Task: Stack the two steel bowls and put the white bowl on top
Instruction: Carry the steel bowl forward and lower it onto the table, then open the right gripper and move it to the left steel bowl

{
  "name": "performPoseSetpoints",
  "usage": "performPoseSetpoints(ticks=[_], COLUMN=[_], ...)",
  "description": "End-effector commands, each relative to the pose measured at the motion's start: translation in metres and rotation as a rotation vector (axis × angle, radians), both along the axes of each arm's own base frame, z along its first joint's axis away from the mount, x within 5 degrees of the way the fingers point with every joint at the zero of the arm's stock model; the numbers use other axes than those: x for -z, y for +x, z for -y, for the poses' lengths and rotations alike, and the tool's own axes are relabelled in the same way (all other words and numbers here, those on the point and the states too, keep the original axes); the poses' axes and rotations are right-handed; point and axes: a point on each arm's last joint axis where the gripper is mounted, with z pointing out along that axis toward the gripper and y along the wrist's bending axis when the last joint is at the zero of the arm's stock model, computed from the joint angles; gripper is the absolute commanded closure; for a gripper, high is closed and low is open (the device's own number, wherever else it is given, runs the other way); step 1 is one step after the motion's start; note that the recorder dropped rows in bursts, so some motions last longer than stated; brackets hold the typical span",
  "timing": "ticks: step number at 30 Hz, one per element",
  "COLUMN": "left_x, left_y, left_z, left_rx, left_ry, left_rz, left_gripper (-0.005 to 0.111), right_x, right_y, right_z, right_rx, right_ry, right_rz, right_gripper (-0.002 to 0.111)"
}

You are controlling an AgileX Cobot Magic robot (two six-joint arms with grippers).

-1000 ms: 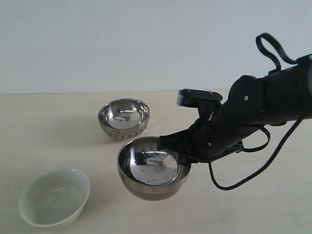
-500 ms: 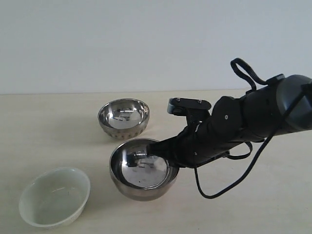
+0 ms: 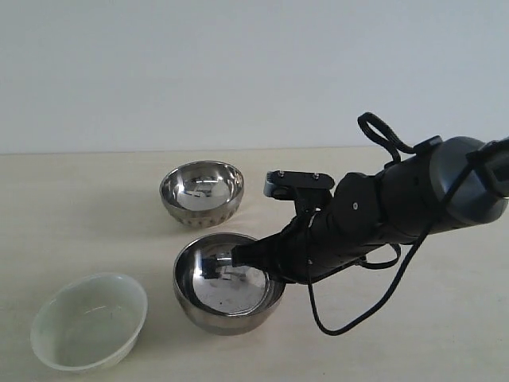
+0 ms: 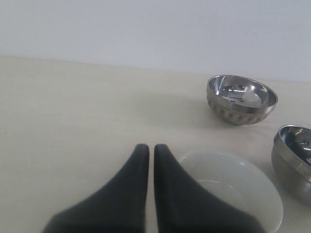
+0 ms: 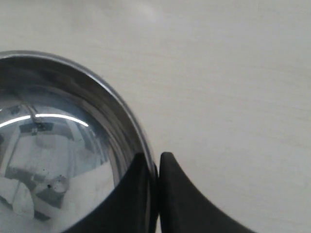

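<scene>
Exterior view: the right arm [image 3: 398, 211] covers the far-right edge of the smooth steel bowl [image 3: 219, 290]. The right pincer [image 3: 241, 256] is clamped on that rim, its tips hard to make out against the dark reflections. Whether the bowl rests on the surface [image 3: 79, 207] or hangs just above it cannot be told. The ribbed steel bowl [image 3: 201, 193] stands just behind it, apart. The white bowl [image 3: 89, 321] sits well to the left, nearer the camera. A cable [image 3: 358, 314] droops under the arm.

Left wrist view: the left pincer [image 4: 147, 148] has its fingers together with nothing between them. One finger hides part of the white bowl [image 4: 238, 187], which the frame edge also cuts. The smooth steel bowl [image 4: 294, 160] is cut off at the edge, and the ribbed steel bowl [image 4: 241, 99] shows whole.

Right wrist view: the right pincer [image 5: 155, 160] pinches the rim of the smooth steel bowl [image 5: 58, 160], most of which is out of frame.
</scene>
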Motion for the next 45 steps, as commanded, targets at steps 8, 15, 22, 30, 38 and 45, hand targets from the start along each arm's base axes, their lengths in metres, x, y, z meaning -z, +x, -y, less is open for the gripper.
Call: performPoseSetpoints(ticks=[8,15,22,30,38,45], left_x=[0.0007,0.0007,0.0007,0.0007,0.0007,0.0007], left_y=[0.0,0.0,0.0,0.0,0.0,0.0], left_z=[-0.0003,-0.0003,-0.0003,-0.0003,-0.0003,-0.0003], left_rx=[-0.006,-0.006,-0.006,-0.006,-0.006,-0.006], left_ry=[-0.005,-0.005,-0.005,-0.005,-0.005,-0.005], left_rz=[0.001,0.001,0.001,0.001,0.001,0.001], left_gripper=[0.103,0.103,0.103,0.103,0.103,0.103], right_x=[-0.0046,-0.0064,-0.0072,-0.0077,-0.0064,-0.0064], right_y=[0.0054,0.008,0.009,0.0095,0.0079,0.0079], right_z=[-0.0011,-0.0014,-0.0016,-0.0016,-0.0014,-0.0014], right_rx=[-0.012,-0.005,0.0,0.024,0.026,0.026], right_ry=[0.003,0.011,0.017,0.032,0.031,0.031], right_rz=[0.076,0.11,0.122,0.118,0.092,0.092], right_gripper=[0.108,0.108,0.108,0.103,0.07,0.071])
